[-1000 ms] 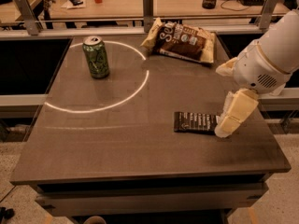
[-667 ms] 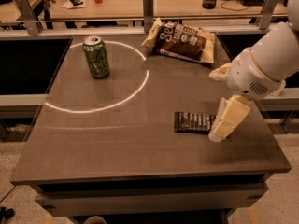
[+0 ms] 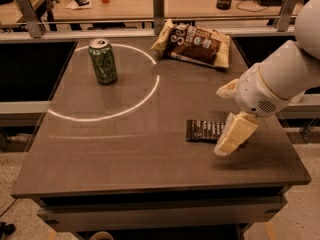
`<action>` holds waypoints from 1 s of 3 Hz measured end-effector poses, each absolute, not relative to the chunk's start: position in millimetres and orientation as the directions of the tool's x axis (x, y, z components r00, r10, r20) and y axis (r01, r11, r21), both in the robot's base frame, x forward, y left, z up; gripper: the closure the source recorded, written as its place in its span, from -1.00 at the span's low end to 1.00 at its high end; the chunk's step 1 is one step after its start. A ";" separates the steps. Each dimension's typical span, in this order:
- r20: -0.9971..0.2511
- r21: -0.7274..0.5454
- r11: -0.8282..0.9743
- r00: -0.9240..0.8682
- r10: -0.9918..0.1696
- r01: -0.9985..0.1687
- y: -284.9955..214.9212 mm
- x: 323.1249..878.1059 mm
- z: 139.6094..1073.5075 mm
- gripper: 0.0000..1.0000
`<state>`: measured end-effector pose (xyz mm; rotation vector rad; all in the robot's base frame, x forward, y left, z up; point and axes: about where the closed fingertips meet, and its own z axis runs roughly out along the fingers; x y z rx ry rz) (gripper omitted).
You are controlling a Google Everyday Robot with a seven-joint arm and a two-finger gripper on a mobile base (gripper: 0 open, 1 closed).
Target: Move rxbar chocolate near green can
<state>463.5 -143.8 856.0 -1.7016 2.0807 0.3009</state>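
Observation:
The rxbar chocolate (image 3: 204, 130) lies flat on the brown table, right of centre, a dark wrapper with white lettering. The green can (image 3: 103, 61) stands upright at the far left of the table, inside a white light ring. My gripper (image 3: 231, 136) hangs from the white arm at the right, its cream fingers pointing down over the bar's right end and covering it. Whether it touches the bar I cannot tell.
A crinkled brown and cream snack bag (image 3: 196, 45) lies at the table's far edge, right of centre. A metal rail (image 3: 158, 10) and a desk with a red cup stand behind. The table's right edge (image 3: 295, 149) is close to the gripper.
The gripper has moved a little to the left and down, onto the right end of the bar. The bar and the can have not moved.

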 end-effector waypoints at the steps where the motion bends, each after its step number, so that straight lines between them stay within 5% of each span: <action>1: -0.461 -0.098 0.221 -0.152 -0.874 -0.970 -139.2 462.5 846.8 -0.54; 2: -0.456 -0.095 0.213 -0.148 -0.877 -0.972 -137.4 461.4 837.9 -0.58; 3: -0.450 -0.080 0.207 -0.150 -0.881 -0.975 -137.2 460.6 829.5 -0.23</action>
